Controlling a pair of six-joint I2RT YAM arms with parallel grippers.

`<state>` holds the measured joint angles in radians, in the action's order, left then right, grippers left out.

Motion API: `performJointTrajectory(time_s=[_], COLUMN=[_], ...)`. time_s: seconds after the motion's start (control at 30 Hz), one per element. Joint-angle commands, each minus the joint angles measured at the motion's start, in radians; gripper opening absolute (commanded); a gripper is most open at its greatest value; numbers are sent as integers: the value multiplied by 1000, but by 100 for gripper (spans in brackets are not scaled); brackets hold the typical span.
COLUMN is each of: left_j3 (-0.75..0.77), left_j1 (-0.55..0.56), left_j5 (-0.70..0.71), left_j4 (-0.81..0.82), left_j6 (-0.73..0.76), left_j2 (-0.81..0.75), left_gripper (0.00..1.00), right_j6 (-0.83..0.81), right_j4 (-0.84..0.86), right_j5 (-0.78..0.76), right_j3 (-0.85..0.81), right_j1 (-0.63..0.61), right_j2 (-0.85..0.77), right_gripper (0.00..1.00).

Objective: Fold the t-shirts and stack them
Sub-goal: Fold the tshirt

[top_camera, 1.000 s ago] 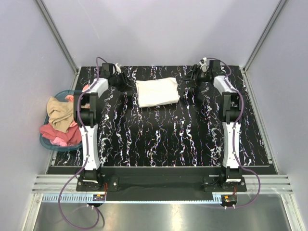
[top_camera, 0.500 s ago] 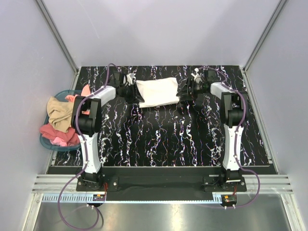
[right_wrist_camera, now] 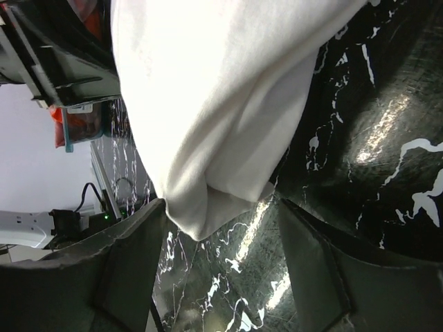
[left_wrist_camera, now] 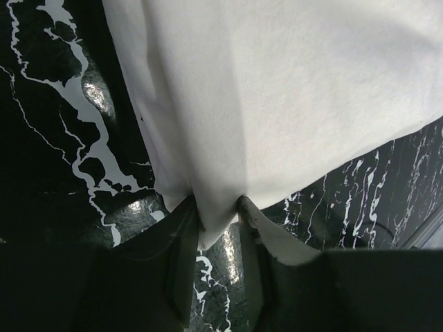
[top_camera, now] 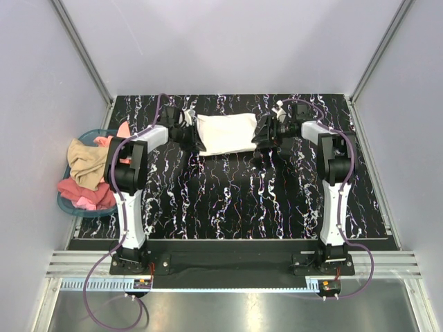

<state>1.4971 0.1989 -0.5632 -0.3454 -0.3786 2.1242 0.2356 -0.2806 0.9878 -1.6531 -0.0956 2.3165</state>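
Observation:
The cream-white t-shirt (top_camera: 227,133) lies folded into a rectangle at the back middle of the black marbled table (top_camera: 228,200). My left gripper (top_camera: 192,133) is at its left edge, closing on a pinch of the white cloth (left_wrist_camera: 218,207). My right gripper (top_camera: 264,131) is at the shirt's right edge, open, with the folded corner (right_wrist_camera: 208,200) between its wide-spread fingers (right_wrist_camera: 118,256). No lettering shows. The dark green t-shirt is out of view.
A blue basket (top_camera: 69,204) at the left table edge holds tan, pink and red cloth (top_camera: 86,166). Grey walls and metal frame posts enclose the table. Both arms stretch to the back of the table.
Both grippers moved toward the front along the shirt's left and right edges. The left is closing on the cloth edge. The shirt shifted slightly.

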Motion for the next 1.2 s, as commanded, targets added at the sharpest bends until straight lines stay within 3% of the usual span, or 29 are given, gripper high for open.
performJointTrajectory(time_s=[0.0,0.13,0.67,0.93,1.0,1.03,1.1,1.13,1.17], left_j3=[34,81,156,180,181,181,175,161,154], left_j1=[-6,-12,-21,-23,-23,-23,-26,-24,-26], left_j5=[22,26,8,-21,-26,-29,-20,-14,-6], left_j4=[10,-24,-56,-66,-67,-69,-84,-92,-113], left_j6=[37,40,32,27,27,26,17,14,10], left_j2=[23,45,89,125,128,129,120,111,100], left_gripper=[24,17,16,4,0,0,0,0,0], right_j6=[-12,-4,-22,-16,-15,-12,-1,-1,2], right_j4=[49,83,116,106,104,101,90,75,64], right_j5=[0,-24,-101,-175,-185,-207,-241,-251,-255], right_j3=[4,41,75,79,79,79,81,82,88], right_j1=[-10,-12,-72,-98,-99,-98,-98,-96,-96], right_j2=[-107,-166,-120,-100,-100,-100,-108,-112,-127], right_gripper=[74,78,79,72,65,41,12,0,0])
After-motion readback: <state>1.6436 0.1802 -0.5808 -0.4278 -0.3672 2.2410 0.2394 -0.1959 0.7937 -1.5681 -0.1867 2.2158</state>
